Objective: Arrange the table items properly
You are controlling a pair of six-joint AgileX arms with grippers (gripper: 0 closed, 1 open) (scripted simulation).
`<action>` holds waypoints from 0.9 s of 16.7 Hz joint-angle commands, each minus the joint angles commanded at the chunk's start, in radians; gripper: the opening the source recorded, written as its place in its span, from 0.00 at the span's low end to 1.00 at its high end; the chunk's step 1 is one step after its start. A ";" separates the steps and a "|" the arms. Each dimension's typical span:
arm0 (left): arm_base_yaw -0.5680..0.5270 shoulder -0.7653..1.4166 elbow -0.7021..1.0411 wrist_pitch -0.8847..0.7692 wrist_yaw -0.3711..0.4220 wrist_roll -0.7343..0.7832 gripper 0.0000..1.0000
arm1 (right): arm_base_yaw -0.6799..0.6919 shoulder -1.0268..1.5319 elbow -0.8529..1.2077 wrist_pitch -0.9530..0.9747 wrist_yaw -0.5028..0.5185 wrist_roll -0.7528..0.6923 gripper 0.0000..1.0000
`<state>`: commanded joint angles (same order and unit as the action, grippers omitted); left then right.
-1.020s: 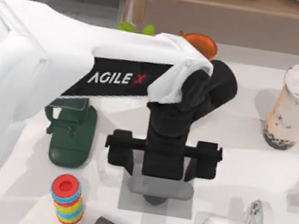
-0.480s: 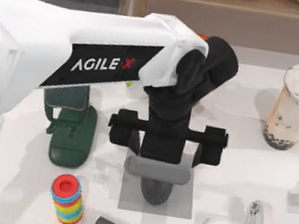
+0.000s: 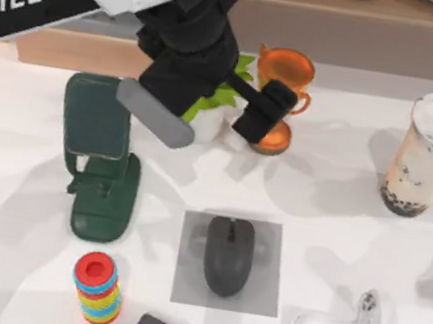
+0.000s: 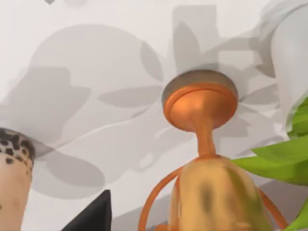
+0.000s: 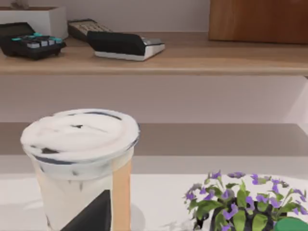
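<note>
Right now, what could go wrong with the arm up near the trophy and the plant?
The left gripper hangs close above the trophy and plant; swinging low, it might tip them. The mouse already sits on its grey pad. The tall cup might topple if grabbed carelessly.

place: likely office | cues: mouse (image 3: 228,255), phone stand (image 3: 103,157), calculators (image 5: 125,45)

mouse (image 3: 228,256): on the mat (image 3: 260,297), table middle
stand (image 3: 103,160): left of mouse
milk-tea cup (image 3: 429,155): far right
trophy (image 3: 281,98): behind mouse, seemingly beside plant (image 3: 217,101)
</note>
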<state>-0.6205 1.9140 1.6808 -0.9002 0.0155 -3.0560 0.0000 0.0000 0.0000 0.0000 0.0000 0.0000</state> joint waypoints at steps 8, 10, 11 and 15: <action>0.325 -0.179 -0.035 0.043 -0.017 1.173 1.00 | 0.000 0.000 0.000 0.000 0.000 0.000 1.00; 0.417 -0.210 -0.071 0.043 -0.020 1.494 1.00 | 0.000 0.000 0.000 0.000 0.000 0.000 1.00; 0.464 -0.223 -0.093 0.042 -0.021 1.655 1.00 | 0.000 0.000 0.000 0.000 0.000 0.000 1.00; 0.651 -0.261 -0.201 0.028 -0.023 2.287 1.00 | 0.000 0.000 0.000 0.000 0.000 0.000 1.00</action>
<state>0.0306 1.6534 1.4803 -0.8720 -0.0079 -0.7689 0.0000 0.0000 0.0000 0.0000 0.0000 0.0000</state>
